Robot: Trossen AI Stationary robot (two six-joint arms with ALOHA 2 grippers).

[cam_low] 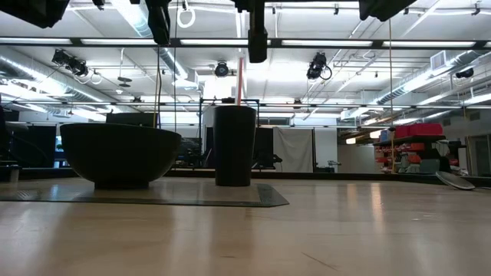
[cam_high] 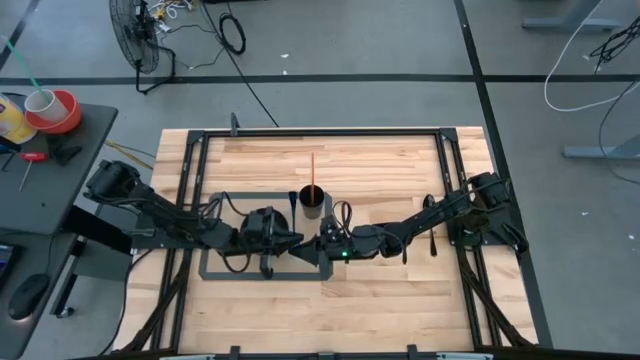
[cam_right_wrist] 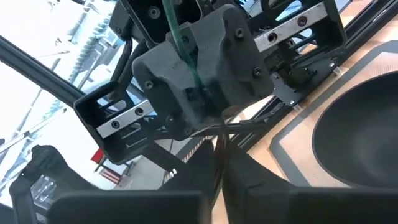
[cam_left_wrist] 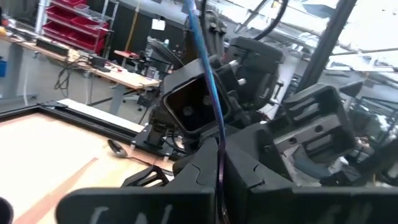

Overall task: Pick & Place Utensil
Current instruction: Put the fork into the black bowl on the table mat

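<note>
My two grippers meet nose to nose over the table's middle, left gripper (cam_high: 300, 243) (cam_left_wrist: 221, 186) and right gripper (cam_high: 325, 243) (cam_right_wrist: 217, 177). Between them stands a thin blue-handled utensil (cam_left_wrist: 208, 74) (cam_high: 291, 212), its upper end leaning toward the far edge. Each gripper looks shut on its handle. Just behind them a black cup (cam_high: 312, 198) (cam_low: 234, 146) stands upright on a dark mat (cam_low: 261, 198) and holds an orange stick-like utensil (cam_high: 312, 168) (cam_low: 240, 80). A black bowl (cam_low: 119, 153) (cam_right_wrist: 367, 137) rests on the same mat. My left gripper pinches the utensil's thin handle at its lower part (cam_left_wrist: 220, 168) between both fingers, which come in level and lie across it. The handle rises out of the hold, lifted clear of the table. My right gripper pinches the same handle (cam_right_wrist: 217, 149) between its fingers from the opposite side, level and across it.
A dark spoon (cam_high: 433, 243) (cam_left_wrist: 116, 148) lies on the wood under the right arm. Black frame rails (cam_high: 320, 130) border the table. Bare wood lies along the near edge (cam_high: 330, 320) and the far side (cam_high: 380, 160).
</note>
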